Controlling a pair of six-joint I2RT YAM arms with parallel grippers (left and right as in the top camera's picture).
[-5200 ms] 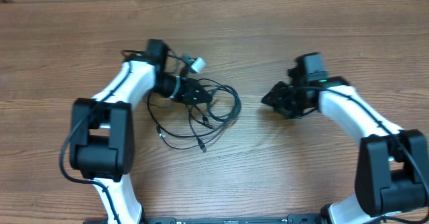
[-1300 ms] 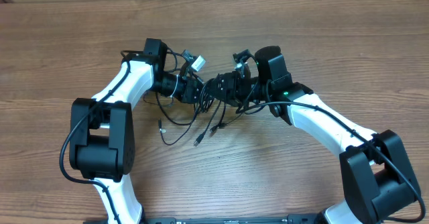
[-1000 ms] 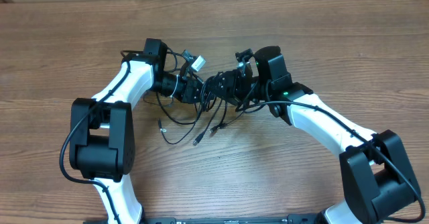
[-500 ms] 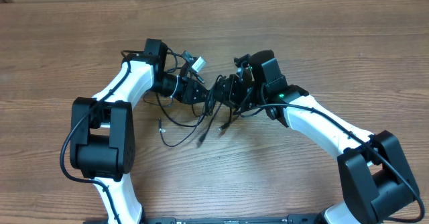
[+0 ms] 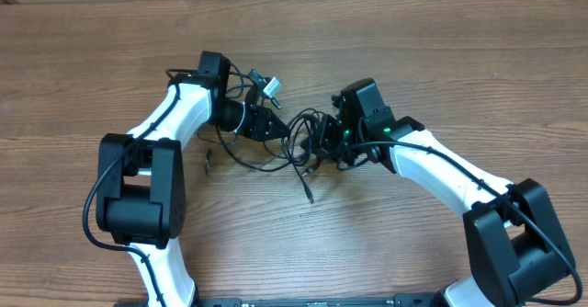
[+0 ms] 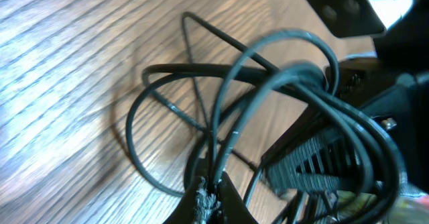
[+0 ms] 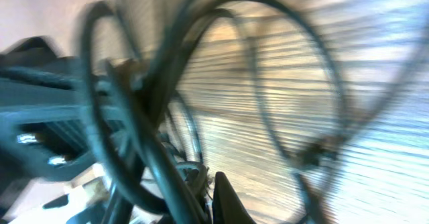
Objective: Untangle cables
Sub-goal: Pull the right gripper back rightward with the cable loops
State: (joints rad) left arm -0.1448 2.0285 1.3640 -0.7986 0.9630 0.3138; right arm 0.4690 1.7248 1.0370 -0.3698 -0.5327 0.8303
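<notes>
Cables bunched btwn arms on brown wood-grain table; L pincer & R pincer both clamped tight on strands.

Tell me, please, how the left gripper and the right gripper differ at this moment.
The left gripper reaches in from the left and points right; the right gripper reaches in from the right and points left. A small white piece sits beside the left gripper's wrist; the right gripper's wrist shows a green light instead. Both are shut on the cables, which bunch between them.
</notes>
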